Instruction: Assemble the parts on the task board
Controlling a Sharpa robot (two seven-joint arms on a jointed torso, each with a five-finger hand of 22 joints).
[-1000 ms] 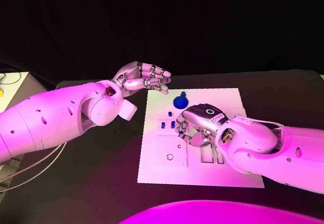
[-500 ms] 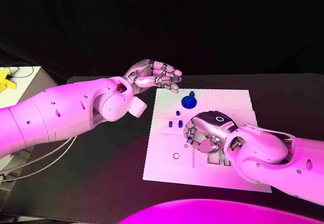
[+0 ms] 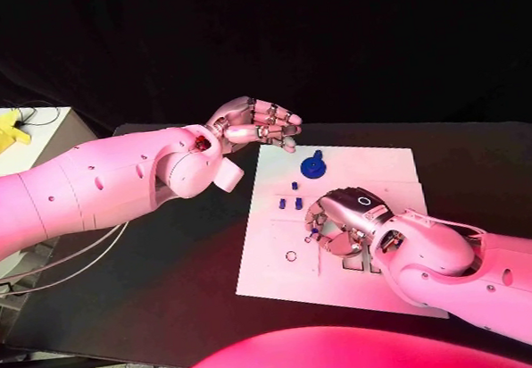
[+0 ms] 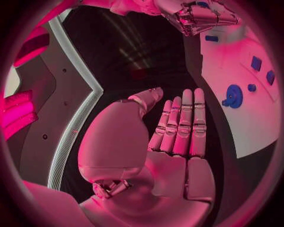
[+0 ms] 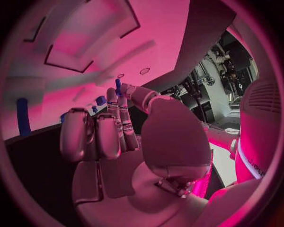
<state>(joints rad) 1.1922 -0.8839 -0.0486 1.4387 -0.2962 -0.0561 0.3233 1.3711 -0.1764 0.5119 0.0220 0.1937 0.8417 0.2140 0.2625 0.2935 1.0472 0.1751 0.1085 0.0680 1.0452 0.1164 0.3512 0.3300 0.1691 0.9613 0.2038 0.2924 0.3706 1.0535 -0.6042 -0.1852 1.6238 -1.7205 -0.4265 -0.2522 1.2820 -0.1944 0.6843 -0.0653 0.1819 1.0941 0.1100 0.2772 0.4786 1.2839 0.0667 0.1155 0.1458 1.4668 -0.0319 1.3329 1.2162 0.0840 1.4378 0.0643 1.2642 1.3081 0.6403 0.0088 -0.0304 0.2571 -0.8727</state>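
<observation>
The white task board [image 3: 375, 167] lies mid-table. A round blue part [image 3: 313, 167] with a small knob sits near its far edge, and three short blue pegs [image 3: 289, 204] stand further in. My right hand [image 3: 344, 223] hovers low over the board's middle with its fingers curled down. In the right wrist view, thumb and fingertip meet on a small blue peg [image 5: 117, 85]. My left hand [image 3: 256, 123] hangs above the board's far left corner, holding nothing. The left wrist view shows its fingers [image 4: 183, 125] straight, with the round blue part [image 4: 233, 96] beyond them.
Cut-out slots [image 3: 353, 259] mark the board near my right wrist. A white stand with a yellow object [image 3: 1, 131] is off the table's far left. Cables [image 3: 55, 262] hang by the left edge. Bare black table [image 3: 173, 275] lies left of the board.
The camera shifted after the earliest frame. Since then my right hand has crept slightly nearer over the board's middle. My left hand has hardly moved.
</observation>
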